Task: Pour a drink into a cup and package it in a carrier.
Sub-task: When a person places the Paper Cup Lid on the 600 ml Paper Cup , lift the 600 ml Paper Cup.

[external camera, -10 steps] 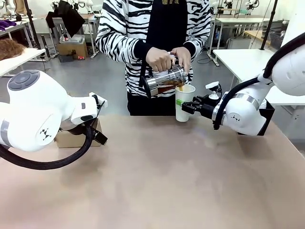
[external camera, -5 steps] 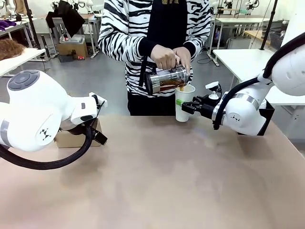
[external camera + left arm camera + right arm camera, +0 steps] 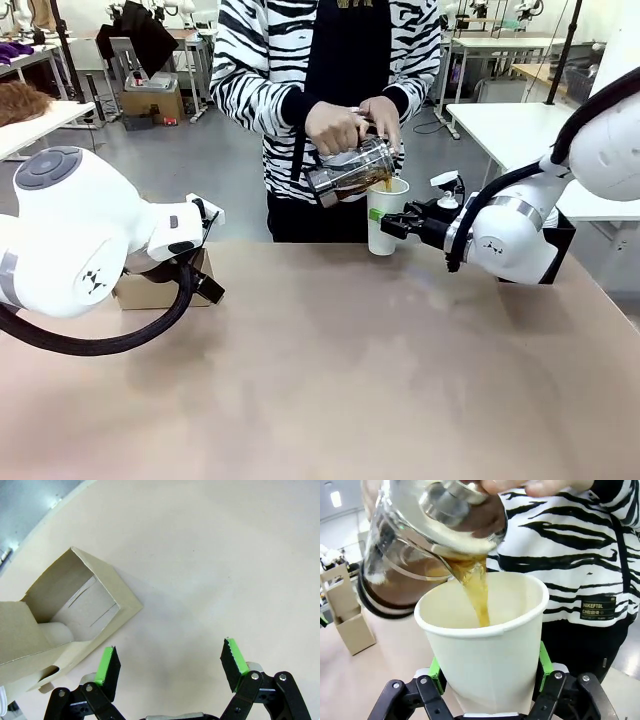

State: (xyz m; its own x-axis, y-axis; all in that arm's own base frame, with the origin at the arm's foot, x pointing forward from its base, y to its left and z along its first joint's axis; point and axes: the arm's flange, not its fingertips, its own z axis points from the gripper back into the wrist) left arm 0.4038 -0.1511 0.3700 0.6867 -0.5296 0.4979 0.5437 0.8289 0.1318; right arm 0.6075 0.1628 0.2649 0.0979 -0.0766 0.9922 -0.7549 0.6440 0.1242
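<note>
Dark brown drink streaming from a tilting glass press pot into the lidless white paper cup, cup standing upright at the counter's far edge, sitting between the right pincer's green pads, brown cardboard carrier standing open-topped well apart to the left.

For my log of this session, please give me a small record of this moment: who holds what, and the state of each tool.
pouring: person's hands tilt the press pot; the drink streams into the cup
cup: upright, open top, no lid
right tool: shut on the cup, pads against its wall
left tool: open, holds nothing, above the table
carrier: on the table, beside the left tool
</note>
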